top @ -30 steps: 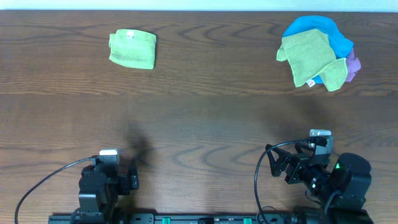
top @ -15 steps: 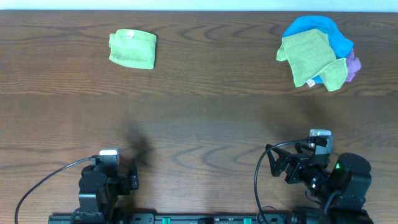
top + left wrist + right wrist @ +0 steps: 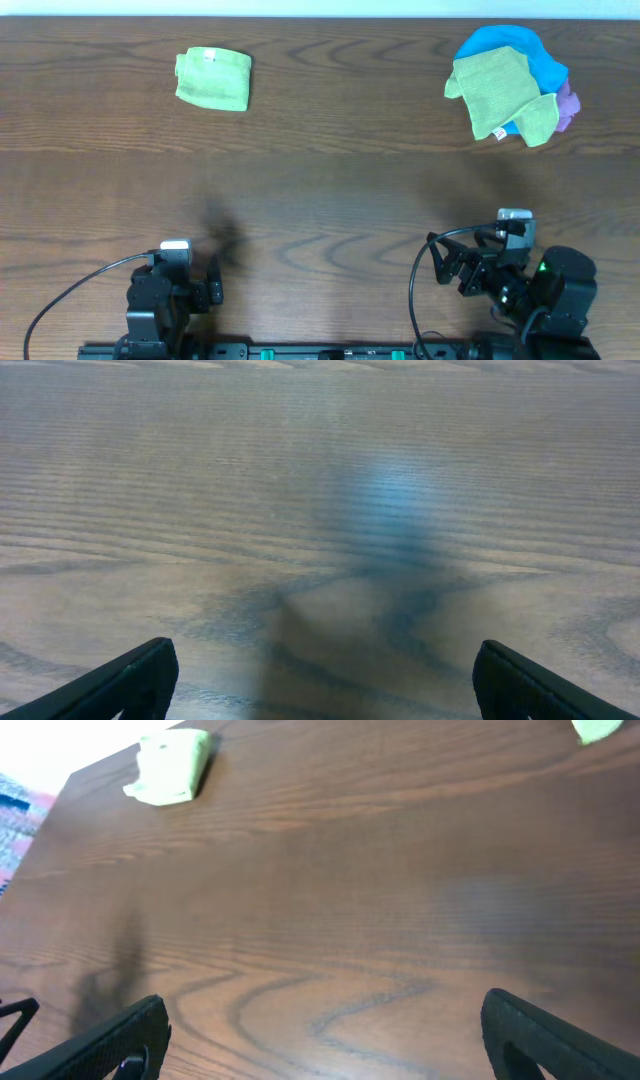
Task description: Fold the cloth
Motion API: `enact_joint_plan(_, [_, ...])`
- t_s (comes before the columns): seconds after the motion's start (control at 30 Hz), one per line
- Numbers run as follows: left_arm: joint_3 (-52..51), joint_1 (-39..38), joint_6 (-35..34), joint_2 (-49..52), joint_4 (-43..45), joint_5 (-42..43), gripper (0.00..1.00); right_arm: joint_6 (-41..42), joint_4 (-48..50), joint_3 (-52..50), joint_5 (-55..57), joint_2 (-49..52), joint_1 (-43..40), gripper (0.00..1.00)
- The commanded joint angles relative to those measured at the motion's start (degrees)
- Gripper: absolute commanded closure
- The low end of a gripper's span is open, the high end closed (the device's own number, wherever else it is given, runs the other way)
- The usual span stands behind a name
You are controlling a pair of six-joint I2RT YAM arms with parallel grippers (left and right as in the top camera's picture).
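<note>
The cloth is a bright lime-green bundle, folded into a small rectangle, lying at the far left of the table with a white tag on its far edge. It also shows small at the top left of the right wrist view as the cloth. My left gripper rests at the near left edge, far from it, and in its own view my left gripper is open over bare wood. My right gripper sits at the near right, and my right gripper is open and holds nothing.
A pile of cloths lies at the far right: a duller green cloth on top of a blue cloth, with a purple bit at the right edge. A green corner of that pile shows in the right wrist view. The wooden table spans the scene.
</note>
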Motion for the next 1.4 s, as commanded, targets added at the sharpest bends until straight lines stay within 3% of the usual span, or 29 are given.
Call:
enact_joint_plan(0.0, [-0.4,0.1,2.5,-0.6,-3.5,-1.5,0.04,-0.1,-1.4,-0.1,2.1,-0.2,-0.5,0.01])
enact_joint_plan(0.1, [-0.4,0.1,2.5,-0.6,-3.5,-1.5,0.05,-0.7,-1.5,-0.3,6.6,-0.3,-0.4,0.01])
enact_joint_plan(0.3, [-0.4,0.1,2.5,-0.6,-3.5,-1.5,0.05,-17.5,-0.1,-4.7,10.9,-4.9,0.3,0.01])
enact_joint_plan(0.4, [-0.4,0.1,2.5,-0.6,-3.5,-1.5,0.05,-20.3,0.2,-8.5,13.8,-8.6,0.5,0.01])
enact_joint_plan(0.77, [-0.4,0.1,2.5,-0.7,-3.5,-1.5,0.05,-19.9,2.4,-21.3,16.0,-20.4,0.5,0.01])
enact_joint_plan(1.07, [-0.4,0.1,2.5,-0.6,-3.5,-1.5,0.05,-19.8,2.7,-21.6,19.0,-21.2,4.1,0.01])
enact_joint_plan(1.37, [-0.4,0.1,2.5,-0.6,-3.5,-1.5,0.05,-12.0,2.7,-21.7,28.7,-21.2,9.2,0.01])
